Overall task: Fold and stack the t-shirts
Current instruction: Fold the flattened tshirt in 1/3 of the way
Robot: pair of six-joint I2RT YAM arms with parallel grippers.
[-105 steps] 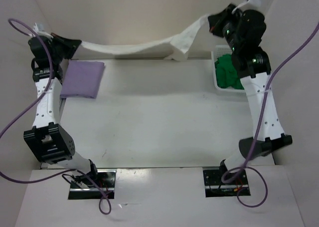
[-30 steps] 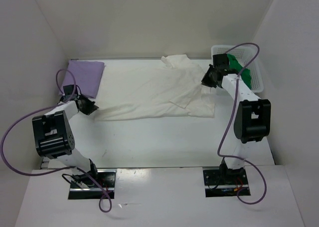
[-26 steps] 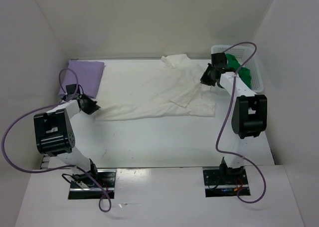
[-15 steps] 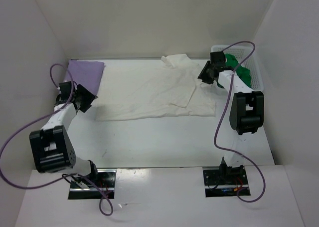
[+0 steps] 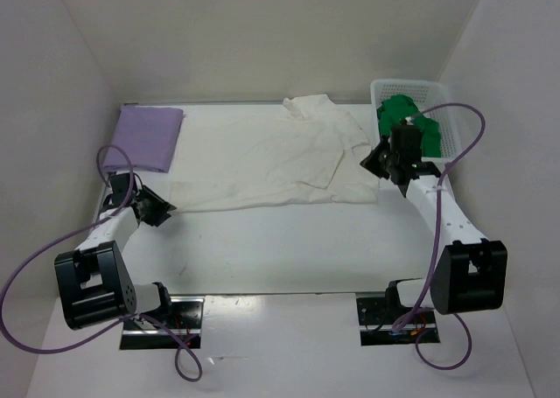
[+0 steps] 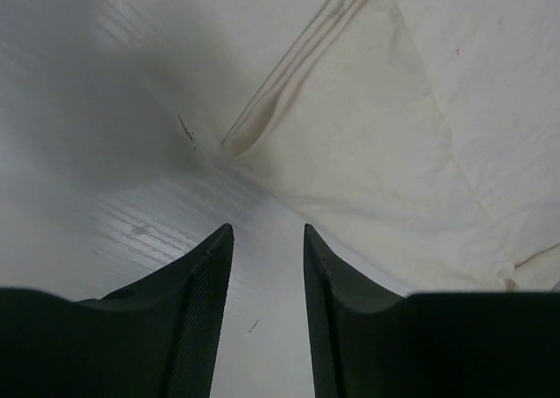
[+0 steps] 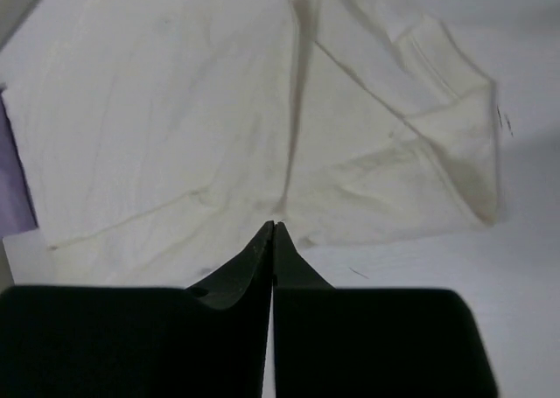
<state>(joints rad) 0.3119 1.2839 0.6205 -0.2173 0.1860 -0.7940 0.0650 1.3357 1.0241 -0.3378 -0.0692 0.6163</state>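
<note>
As seen from above, shows cream-white t-shirt (image 5: pixel 271 157) spread flat mid-table, lavender t-shirt (image 5: pixel 144 137) folded far left, green t-shirt (image 5: pixel 407 118) in white basket (image 5: pixel 442 92) far right. From left wrist, shows left gripper (image 6: pixel 267 232) parted and empty, near the cream shirt's corner. From right wrist, shows right gripper (image 7: pixel 273 226) pinched closed on nothing, at the cream shirt's near edge.

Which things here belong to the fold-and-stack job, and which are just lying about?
Job:
- cream-white t-shirt, spread flat mid-table
- lavender t-shirt, folded, far left corner
- green t-shirt, bunched up, far right

Lying about:
- white lattice basket, holding the green one
- table
</note>
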